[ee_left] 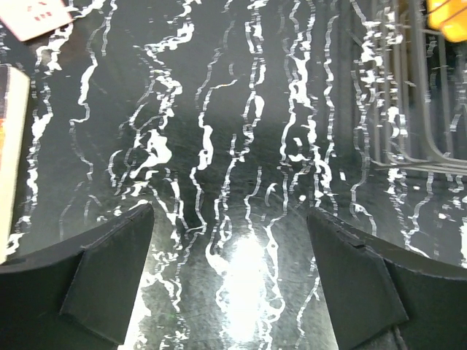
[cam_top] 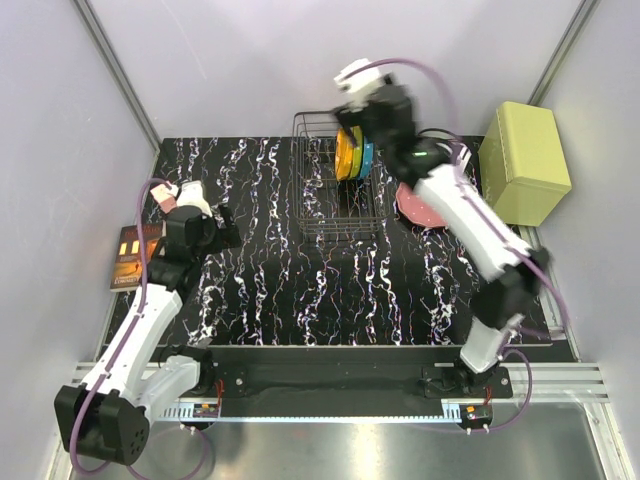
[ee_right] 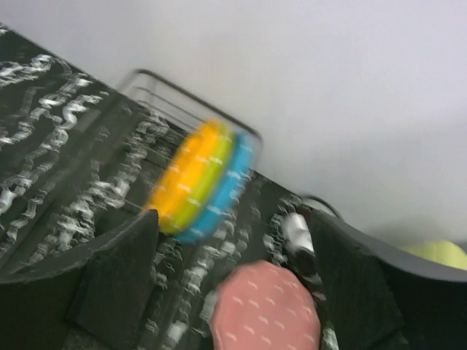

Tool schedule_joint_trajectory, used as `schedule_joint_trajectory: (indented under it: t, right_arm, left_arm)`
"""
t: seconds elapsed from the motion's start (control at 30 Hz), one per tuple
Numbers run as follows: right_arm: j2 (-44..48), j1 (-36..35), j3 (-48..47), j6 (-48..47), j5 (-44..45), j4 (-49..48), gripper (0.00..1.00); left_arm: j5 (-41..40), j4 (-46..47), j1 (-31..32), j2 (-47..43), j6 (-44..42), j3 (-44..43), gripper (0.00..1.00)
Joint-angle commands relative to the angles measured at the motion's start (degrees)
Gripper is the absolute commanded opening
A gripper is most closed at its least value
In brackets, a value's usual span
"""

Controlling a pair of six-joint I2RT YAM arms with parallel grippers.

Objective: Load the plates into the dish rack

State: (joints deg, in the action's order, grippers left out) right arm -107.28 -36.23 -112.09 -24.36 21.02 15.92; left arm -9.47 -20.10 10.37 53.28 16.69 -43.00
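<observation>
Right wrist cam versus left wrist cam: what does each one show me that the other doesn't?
Only the right wrist view: the pink plate lying flat on the table outside the dish rack, with the yellow-green plate and blue plate standing in it. Only the left wrist view: the edge of a book and a white card at the left. Both: the dish rack, the orange plate in it, and the table.

Pale plain walls [cam_top: 250, 60], black white-veined tabletop [cam_top: 300, 290], seemingly glossy.
</observation>
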Motion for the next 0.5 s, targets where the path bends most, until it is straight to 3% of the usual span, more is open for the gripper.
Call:
schedule_joint_trajectory:
  t: [0.0, 0.03, 0.07, 0.1, 0.13, 0.23, 0.27, 0.37, 0.47]
  right_arm:
    - [12.53, 10.46, 8.35, 1.51, -14.08, 14.13, 0.81]
    - [14.8, 15.09, 9.86, 1.51, -14.25, 14.83, 0.73]
    - [15.78, 17.48, 11.36, 1.07, -14.94, 15.62, 0.41]
    - [16.57, 19.6, 14.94, 0.63, -15.12, 15.63, 0.16]
    - [17.28, 23.36, 16.71, 0.02, -15.13, 15.46, 0.0]
    - [16.59, 26.82, 24.62, -5.59, -19.33, 15.63, 0.0]
    - [15.8, 27.26, 26.56, -10.31, -20.13, 16.15, 0.0]
    - [11.23, 28.75, 31.49, -15.09, -22.84, 16.33, 0.04]
    - [4.3, 29.28, 30.19, -17.03, -23.65, 17.55, 0.05]
  left_arm:
    - [2.8, 2.08, 0.09, -1.86, 1.77, -0.42, 0.87]
    - [2.62, 2.17, 0.0, -1.77, 1.68, -0.5, 0.79]
    - [1.92, 2.17, -0.17, -1.6, 1.68, -0.68, 0.71]
    - [1.57, 2.08, -0.26, -1.07, 1.86, -0.94, 0.64]
    - [1.56, 2.08, -0.26, -0.63, 1.86, -1.46, 0.45]
    - [1.83, 1.64, -0.53, 1.3, 2.73, -2.69, 0.16]
    - [2.26, 0.94, -0.61, 1.83, 3.52, -2.96, 0.01]
    - [4.02, -0.72, -1.49, 4.37, 5.1, -4.1, 0.0]
    - [4.73, -2.22, -3.07, 6.75, 5.02, -5.07, 0.0]
